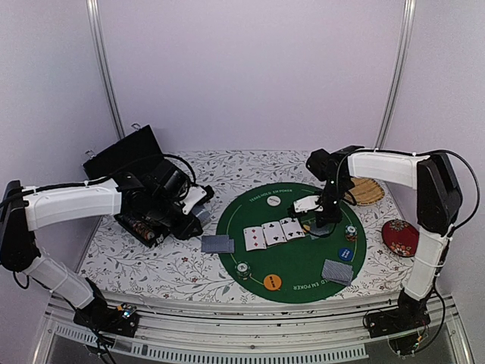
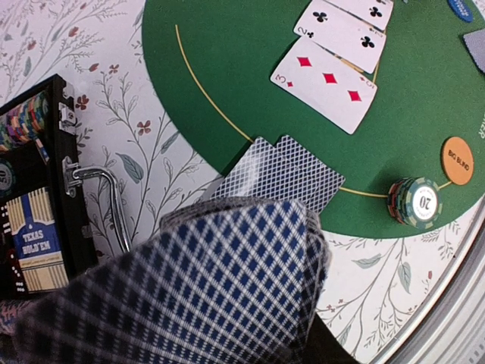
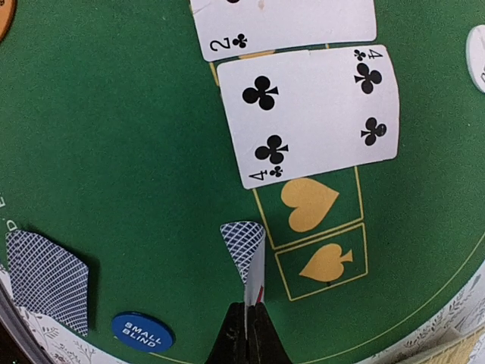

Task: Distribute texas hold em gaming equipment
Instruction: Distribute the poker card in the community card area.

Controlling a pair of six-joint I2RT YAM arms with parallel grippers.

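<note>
My right gripper (image 3: pixel 246 309) is shut on one blue-backed playing card (image 3: pixel 246 246), held on edge just above the green poker mat (image 1: pixel 292 262), near the printed heart and spade boxes. Three face-up cards (image 1: pixel 273 233) lie in a row at the mat's centre, among them the 4 of clubs (image 3: pixel 311 114) and the 3 of diamonds (image 2: pixel 326 83). My left gripper (image 1: pixel 197 202) holds the fanned deck (image 2: pixel 227 288), which hides its fingers. Face-down pairs lie at left (image 2: pixel 280 176) and at right (image 3: pixel 49 277). Chip stacks (image 2: pixel 415 203) (image 1: pixel 351 233) and orange (image 2: pixel 457 161), blue (image 3: pixel 142 332) and white (image 1: pixel 273 201) discs sit on the mat.
An open black chip case (image 1: pixel 144 193) stands at the left under my left arm, its metal latch (image 2: pixel 98 182) near the deck. A red round cushion (image 1: pixel 399 236) and a tan woven mat (image 1: pixel 367 189) lie at the right. The floral tablecloth (image 1: pixel 151 262) surrounds the mat.
</note>
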